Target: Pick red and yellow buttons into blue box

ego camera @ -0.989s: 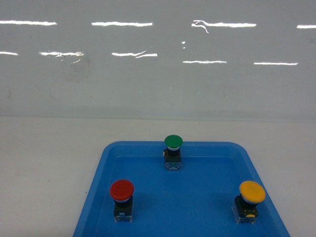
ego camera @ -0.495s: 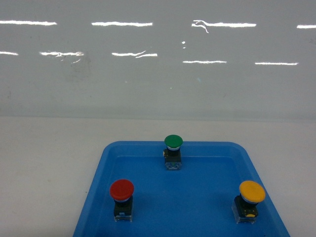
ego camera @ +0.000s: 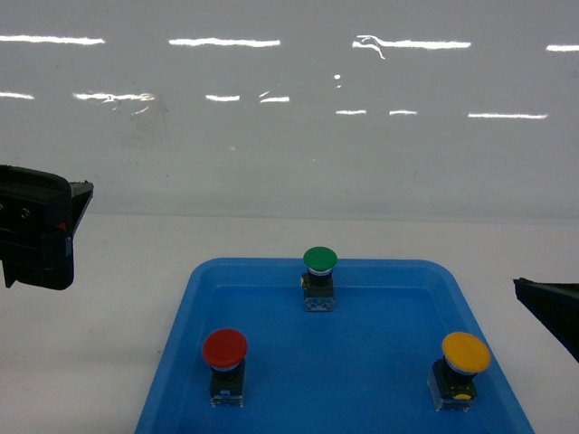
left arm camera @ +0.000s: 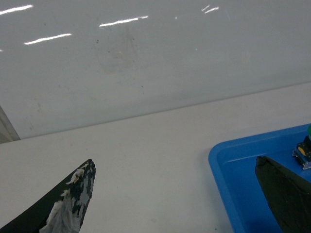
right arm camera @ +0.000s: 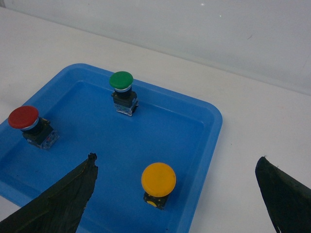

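Buttons untouched so far: red button [ego camera: 224,350] at the front left and yellow button [ego camera: 465,354] at the front right of the shallow blue tray [ego camera: 380,362], each upright with a round mushroom cap on a dark boxy base, green button [ego camera: 318,260] behind them. No blue box in any view. Left gripper [left arm camera: 175,199] beside the tray and right gripper [right arm camera: 177,194] off to the right of the yellow cap, both spread wide and empty, with both pickups left to do.
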`<state>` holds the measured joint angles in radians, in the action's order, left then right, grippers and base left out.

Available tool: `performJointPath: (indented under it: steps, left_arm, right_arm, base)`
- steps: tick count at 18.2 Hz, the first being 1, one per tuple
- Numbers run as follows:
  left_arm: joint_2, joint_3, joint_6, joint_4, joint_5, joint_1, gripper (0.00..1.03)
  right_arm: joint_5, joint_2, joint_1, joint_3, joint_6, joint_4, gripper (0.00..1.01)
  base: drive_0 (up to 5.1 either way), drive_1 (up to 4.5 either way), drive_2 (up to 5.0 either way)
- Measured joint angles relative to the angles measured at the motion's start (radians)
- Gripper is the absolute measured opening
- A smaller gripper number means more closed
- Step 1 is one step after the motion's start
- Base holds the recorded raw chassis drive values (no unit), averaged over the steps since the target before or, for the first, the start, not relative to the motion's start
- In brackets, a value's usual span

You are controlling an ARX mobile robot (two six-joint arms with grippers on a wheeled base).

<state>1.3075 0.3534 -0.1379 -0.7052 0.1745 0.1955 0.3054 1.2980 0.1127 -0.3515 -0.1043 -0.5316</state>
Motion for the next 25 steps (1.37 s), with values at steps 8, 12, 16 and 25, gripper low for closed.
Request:
performJointPath:
  steps: [8,12,16,25]
  left_arm:
    - [-0.008,0.001,0.006,-0.007,-0.006,-0.001,0.98]
    - [-0.007,0.001,0.006,-0.006,-0.006,-0.001,0.98]
    - [-0.008,0.001,0.006,-0.006,-0.006,-0.001,0.98]
    - [-0.007,0.001,0.006,-0.006,-0.006,-0.001,0.98]
  right_arm:
    - [-0.037,0.003,0.003,0.016,-0.017,-0.049,0.98]
    - [-0.012,0.186,0.063,-0.019,-0.044,-0.103,0.98]
    - [0.013,0.341,0.098,-0.115,-0.115,-0.051,0.98]
    - [0.010,0.542,0.088,-0.230,-0.269,0.051,0.98]
  base:
    - [0.0,0.00,0.0]
    - [0.0,0.00,0.0]
    - [0.0,0.00,0.0]
    - [0.0,0.00,0.0]
